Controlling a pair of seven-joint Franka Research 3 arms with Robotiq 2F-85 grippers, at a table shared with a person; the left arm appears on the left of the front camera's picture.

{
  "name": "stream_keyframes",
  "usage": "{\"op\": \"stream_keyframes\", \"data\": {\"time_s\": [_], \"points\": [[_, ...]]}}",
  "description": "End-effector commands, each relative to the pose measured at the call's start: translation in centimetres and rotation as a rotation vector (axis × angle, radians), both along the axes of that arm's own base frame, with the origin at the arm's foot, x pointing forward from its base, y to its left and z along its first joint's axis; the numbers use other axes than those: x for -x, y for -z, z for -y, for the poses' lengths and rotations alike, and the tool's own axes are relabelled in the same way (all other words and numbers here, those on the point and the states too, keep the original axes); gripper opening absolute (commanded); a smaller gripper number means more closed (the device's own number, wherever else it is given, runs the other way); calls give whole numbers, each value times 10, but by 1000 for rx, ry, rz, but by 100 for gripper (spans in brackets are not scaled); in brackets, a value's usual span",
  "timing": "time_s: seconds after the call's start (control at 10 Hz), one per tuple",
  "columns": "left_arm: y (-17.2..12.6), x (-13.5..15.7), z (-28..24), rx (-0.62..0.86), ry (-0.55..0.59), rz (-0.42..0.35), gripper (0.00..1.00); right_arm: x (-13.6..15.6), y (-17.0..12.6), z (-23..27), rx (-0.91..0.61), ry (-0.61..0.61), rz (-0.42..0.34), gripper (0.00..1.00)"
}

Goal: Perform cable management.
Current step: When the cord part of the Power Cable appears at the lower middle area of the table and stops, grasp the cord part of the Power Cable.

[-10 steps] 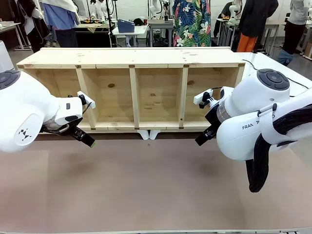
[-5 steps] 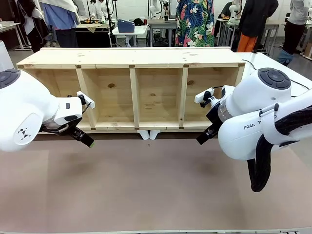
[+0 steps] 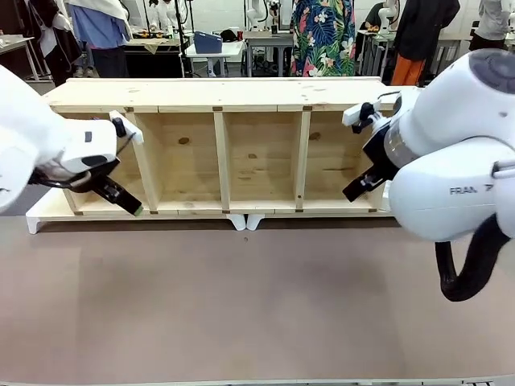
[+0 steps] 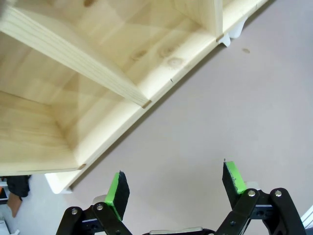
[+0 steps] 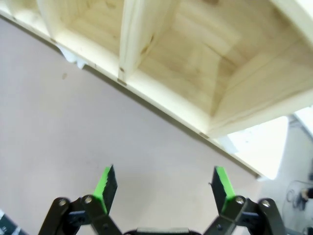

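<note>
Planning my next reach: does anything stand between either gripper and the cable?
Where the cable lies I cannot tell from these views. The left gripper and right gripper both hang open over the table. The wooden shelf lies across it just ahead of them, so a cable behind it would be blocked.

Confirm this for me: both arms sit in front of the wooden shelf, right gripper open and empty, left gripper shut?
Not quite. The left gripper is open too: the left wrist view shows its green pads wide apart, nothing between them. The rest holds: right gripper open and empty, both before the wooden shelf.
</note>
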State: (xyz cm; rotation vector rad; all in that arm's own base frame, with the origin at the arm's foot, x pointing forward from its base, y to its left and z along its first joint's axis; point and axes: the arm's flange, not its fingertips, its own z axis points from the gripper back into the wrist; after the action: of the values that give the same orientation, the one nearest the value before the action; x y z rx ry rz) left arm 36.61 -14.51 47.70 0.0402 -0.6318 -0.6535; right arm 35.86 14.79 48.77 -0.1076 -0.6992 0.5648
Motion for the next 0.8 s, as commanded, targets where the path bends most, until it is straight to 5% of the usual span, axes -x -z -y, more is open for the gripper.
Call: {"op": "stream_keyframes", "data": {"time_s": [0.0, 0.3, 0.7], "points": [[-3, 54, -24, -23, -16, 63, 100, 54, -3, 11, 26, 60, 38, 100], [-26, 89, -46, -18, -63, 133, 100, 88, -29, 23, 8, 113, 97, 100], [-33, 125, -72, 8, -154, 109, 100, 134, -42, 46, -59, 225, 143, 100]]}}
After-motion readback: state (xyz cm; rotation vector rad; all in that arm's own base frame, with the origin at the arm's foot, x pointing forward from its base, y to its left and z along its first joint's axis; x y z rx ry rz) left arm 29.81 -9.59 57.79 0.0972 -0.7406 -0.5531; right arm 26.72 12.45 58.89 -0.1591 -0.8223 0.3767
